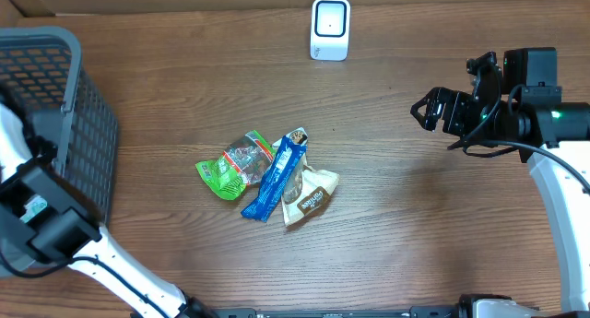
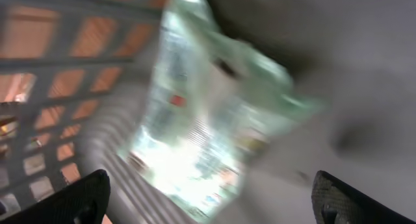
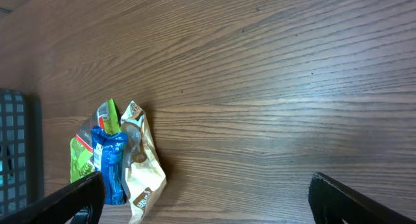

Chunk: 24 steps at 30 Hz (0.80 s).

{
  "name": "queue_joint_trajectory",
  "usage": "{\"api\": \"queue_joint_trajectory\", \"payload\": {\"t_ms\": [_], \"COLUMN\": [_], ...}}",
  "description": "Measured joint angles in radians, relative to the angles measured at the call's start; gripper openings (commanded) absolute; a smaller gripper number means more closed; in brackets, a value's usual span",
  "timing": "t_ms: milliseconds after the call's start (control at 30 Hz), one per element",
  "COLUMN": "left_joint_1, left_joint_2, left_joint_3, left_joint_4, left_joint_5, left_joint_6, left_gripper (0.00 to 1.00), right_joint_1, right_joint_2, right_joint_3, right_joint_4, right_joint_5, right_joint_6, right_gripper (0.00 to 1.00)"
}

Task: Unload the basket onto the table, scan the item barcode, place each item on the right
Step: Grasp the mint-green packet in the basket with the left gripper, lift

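Left wrist view is showing a blurred clear-and-green crinkly plastic packet [image 2: 208, 113] sitting just beside the grid wall of the dark grey plastic mesh basket [image 2: 45, 68], while the left gripper [image 2: 218, 198] is standing with its fingers spread wide and clasping nothing. Out on the brown wooden table [image 1: 415, 226], a green snack bag [image 1: 229, 166], a blue bar wrapper [image 1: 277, 178] and a tan pouch [image 1: 312, 194] are lying heaped together, well apart from the white rounded scanner [image 1: 330, 29] at the far edge. Over bare wood the right gripper [image 3: 214, 199] is hovering, fully parted and carrying nothing.
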Motion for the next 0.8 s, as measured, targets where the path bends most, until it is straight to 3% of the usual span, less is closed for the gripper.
{"api": "queue_joint_trajectory", "payload": {"t_ms": [533,700,800], "left_joint_1": [0.04,0.041,0.041], "left_joint_2": [-0.008,-0.023,-0.026], "left_joint_3": [-0.097,-0.138,-0.15], "left_joint_4": [0.154,0.184,0.192], "left_joint_5": [0.045,0.05,0.056], "left_joint_6": [0.096,0.093,0.096], "left_gripper": [0.93,0.68,0.65], "right_joint_1": [0.0,0.0,0.0], "right_joint_2": [0.0,0.0,0.0], "right_joint_3": [0.0,0.0,0.0], "right_joint_4": [-0.004,-0.009,-0.01], "right_joint_5": [0.0,0.0,0.0], "right_joint_6": [0.0,0.0,0.0], "right_gripper": [1.0,1.0,1.0]}}
